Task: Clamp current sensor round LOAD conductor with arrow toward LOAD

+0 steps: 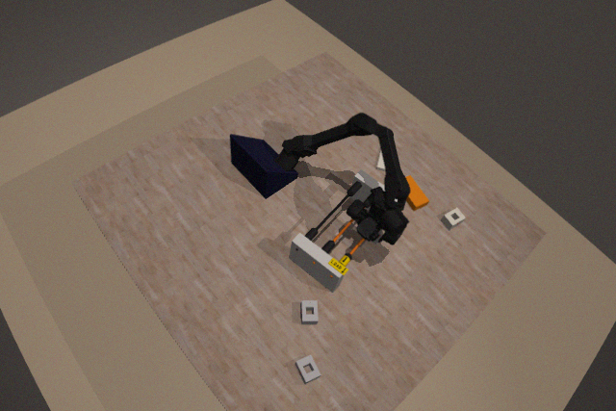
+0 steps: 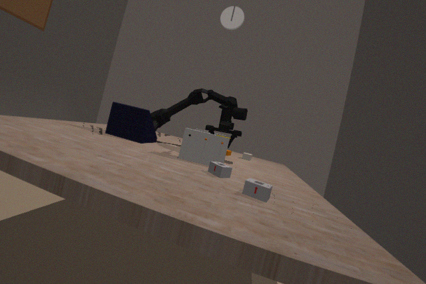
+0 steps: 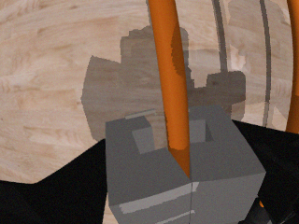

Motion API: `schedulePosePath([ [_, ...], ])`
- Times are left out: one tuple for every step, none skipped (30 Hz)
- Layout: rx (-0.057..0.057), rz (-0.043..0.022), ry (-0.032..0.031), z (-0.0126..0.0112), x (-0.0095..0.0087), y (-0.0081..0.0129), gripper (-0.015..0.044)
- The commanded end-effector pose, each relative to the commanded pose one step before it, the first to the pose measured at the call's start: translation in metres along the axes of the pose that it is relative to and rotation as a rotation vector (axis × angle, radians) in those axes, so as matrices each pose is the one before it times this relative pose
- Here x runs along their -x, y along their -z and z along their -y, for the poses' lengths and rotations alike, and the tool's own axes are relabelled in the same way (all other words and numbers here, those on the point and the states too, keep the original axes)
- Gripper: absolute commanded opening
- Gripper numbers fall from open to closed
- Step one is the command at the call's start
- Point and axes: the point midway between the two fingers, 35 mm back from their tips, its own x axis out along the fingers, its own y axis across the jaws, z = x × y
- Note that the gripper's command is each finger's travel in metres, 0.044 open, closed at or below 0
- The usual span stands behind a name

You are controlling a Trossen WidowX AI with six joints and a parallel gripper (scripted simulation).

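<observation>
In the wrist view a grey split-core sensor (image 3: 181, 181) sits round an orange conductor (image 3: 164, 56), which runs through its slot. Its two halves meet along a thin seam. No arrow shows on it. My gripper (image 3: 167, 136) (image 1: 371, 227) (image 2: 225, 134) is shut on the sensor, with a black finger on each side. In the top view the gripper hangs low over the orange conductors (image 1: 343, 233), near the white end block (image 1: 313, 257) with the yellow LOAD marker (image 1: 339, 264). There the gripper hides the sensor.
A second orange conductor (image 3: 290, 44) runs along the right edge of the wrist view. A black conductor (image 1: 333, 210) lies to the left in the top view. A navy box (image 1: 258, 165) (image 2: 130, 126) stands beside the arm's base. An orange block (image 1: 417, 192) and three small grey sensors (image 1: 309, 311) (image 1: 308, 368) (image 1: 452, 218) lie around.
</observation>
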Motion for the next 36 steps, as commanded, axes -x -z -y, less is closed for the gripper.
schedulePosePath([
  [-0.0003,0.0,0.00002,0.00014,0.00035,-0.00018,0.0],
  [0.0,0.0,0.0,0.0,0.0,0.0,0.0],
  [0.0,0.0,0.0,0.0,0.0,0.0,0.0],
  [0.0,0.0,0.0,0.0,0.0,0.0,0.0],
  [0.0,0.0,0.0,0.0,0.0,0.0,0.0],
  [0.0,0.0,0.0,0.0,0.0,0.0,0.0],
  [0.0,0.0,0.0,0.0,0.0,0.0,0.0],
  [0.0,0.0,0.0,0.0,0.0,0.0,0.0],
  [0.0,0.0,0.0,0.0,0.0,0.0,0.0],
  [0.0,0.0,0.0,0.0,0.0,0.0,0.0],
  [0.0,0.0,0.0,0.0,0.0,0.0,0.0],
  [0.0,0.0,0.0,0.0,0.0,0.0,0.0],
  [0.0,0.0,0.0,0.0,0.0,0.0,0.0],
  [0.0,0.0,0.0,0.0,0.0,0.0,0.0],
  [0.0,0.0,0.0,0.0,0.0,0.0,0.0],
  [0.0,0.0,0.0,0.0,0.0,0.0,0.0],
  [0.0,0.0,0.0,0.0,0.0,0.0,0.0],
  [0.0,0.0,0.0,0.0,0.0,0.0,0.0],
  [0.0,0.0,0.0,0.0,0.0,0.0,0.0],
  [0.0,0.0,0.0,0.0,0.0,0.0,0.0],
  [0.0,0.0,0.0,0.0,0.0,0.0,0.0],
  [0.0,0.0,0.0,0.0,0.0,0.0,0.0],
  [0.0,0.0,0.0,0.0,0.0,0.0,0.0],
  [0.0,0.0,0.0,0.0,0.0,0.0,0.0],
  [0.0,0.0,0.0,0.0,0.0,0.0,0.0],
  [0.0,0.0,0.0,0.0,0.0,0.0,0.0],
  [0.0,0.0,0.0,0.0,0.0,0.0,0.0],
  [0.0,0.0,0.0,0.0,0.0,0.0,0.0],
  [0.0,0.0,0.0,0.0,0.0,0.0,0.0],
  [0.0,0.0,0.0,0.0,0.0,0.0,0.0],
  [0.0001,0.00011,-0.00307,-0.0002,-0.00014,0.00009,0.0],
  [-0.0004,0.00018,-0.00602,-0.00012,0.00037,-0.00009,0.0],
  [-0.0005,0.00024,-0.00926,-0.00018,0.00058,-0.00013,0.0],
  [-0.0006,0.00025,-0.01154,-0.00021,0.00073,-0.00015,0.0],
  [-0.0007,0.00022,-0.01394,-0.00024,0.00089,-0.00016,0.0],
  [-0.0008,0.00014,-0.01639,-0.00026,0.00107,-0.00016,0.0],
])
